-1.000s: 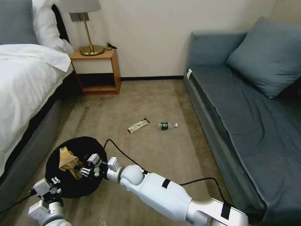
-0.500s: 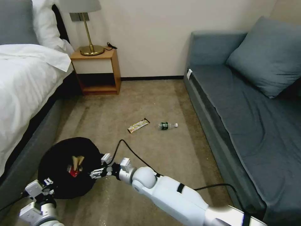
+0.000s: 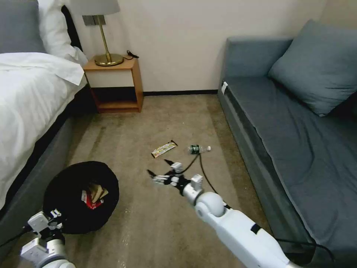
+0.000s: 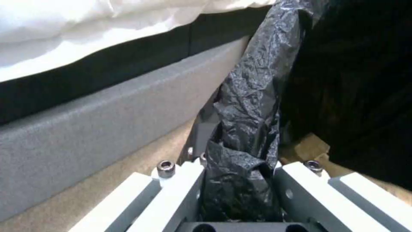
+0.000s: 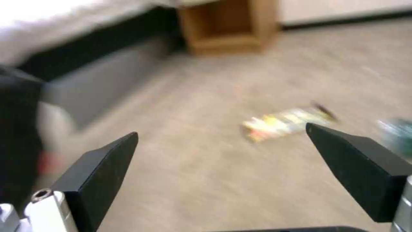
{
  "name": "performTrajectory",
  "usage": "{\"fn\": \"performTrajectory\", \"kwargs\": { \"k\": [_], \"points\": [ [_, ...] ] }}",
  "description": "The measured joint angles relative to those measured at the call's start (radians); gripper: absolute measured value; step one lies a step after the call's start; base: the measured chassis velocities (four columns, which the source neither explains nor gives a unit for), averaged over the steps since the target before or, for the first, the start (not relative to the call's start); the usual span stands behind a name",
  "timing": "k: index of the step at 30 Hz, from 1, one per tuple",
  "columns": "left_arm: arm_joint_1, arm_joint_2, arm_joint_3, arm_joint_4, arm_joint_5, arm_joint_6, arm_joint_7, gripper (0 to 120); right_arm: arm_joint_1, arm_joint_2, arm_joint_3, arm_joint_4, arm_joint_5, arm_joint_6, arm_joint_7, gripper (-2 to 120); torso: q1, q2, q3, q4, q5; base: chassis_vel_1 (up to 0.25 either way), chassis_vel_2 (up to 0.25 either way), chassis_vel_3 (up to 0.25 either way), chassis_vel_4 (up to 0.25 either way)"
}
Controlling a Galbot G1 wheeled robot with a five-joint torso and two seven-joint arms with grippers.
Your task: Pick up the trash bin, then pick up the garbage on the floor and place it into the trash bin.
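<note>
The black trash bin [image 3: 70, 190] hangs tilted just above the carpet by the bed. My left gripper [image 3: 55, 216] is shut on its bag-lined rim [image 4: 247, 151]. Inside the bin lie a red-and-white wrapper [image 3: 87, 200] and crumpled brown paper [image 3: 98, 192], the paper also showing past the rim [image 4: 311, 147]. My right gripper [image 3: 159, 168] is open with nothing in it, over the carpet to the right of the bin. A little beyond it lie the yellow-green snack wrapper [image 3: 164, 149] and the small clear bottle [image 3: 198, 149]. Between the right gripper's [image 5: 223, 161] spread fingers the wrapper [image 5: 287, 122] shows ahead.
A bed with a grey base [image 3: 33, 178] runs along the left. A blue sofa [image 3: 297, 141] lines the right. A wooden nightstand [image 3: 115, 85] with a lamp stands against the far wall. Open carpet [image 3: 156, 223] lies between them.
My right gripper let the brown paper drop into the bin, drew out, and swung right and forward toward the snack wrapper. The bin shifted slightly in my left gripper.
</note>
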Motion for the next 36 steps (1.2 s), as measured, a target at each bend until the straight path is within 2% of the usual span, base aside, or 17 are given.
{"fn": "performTrajectory", "kwargs": {
  "k": [7, 20, 36],
  "points": [
    [0.002, 0.005, 0.0, -0.008, 0.0, 0.002, -0.002, 3, 0.006, 0.004, 0.059, -0.074, 0.005, -0.041, 0.029, 100, 0.0, 0.0, 0.0, 0.0, -0.0002, 0.0, 0.0, 0.0, 0.0],
    [0.024, 0.013, -0.01, -0.015, 0.0, -0.008, -0.002, 3, 0.001, 0.008, 0.057, -0.053, -0.014, -0.05, 0.017, 100, 0.0, 0.0, 0.0, 0.0003, -0.0004, -0.027, 0.022, 0.022, -0.032],
    [0.037, 0.012, 0.002, -0.03, 0.013, -0.016, 0.001, 3, -0.044, -0.013, 0.066, -0.012, -0.028, -0.049, 0.015, 100, 0.0, 0.0, 0.0, 0.0, -0.0003, -0.092, 0.087, 0.098, -0.092]
  ]
}}
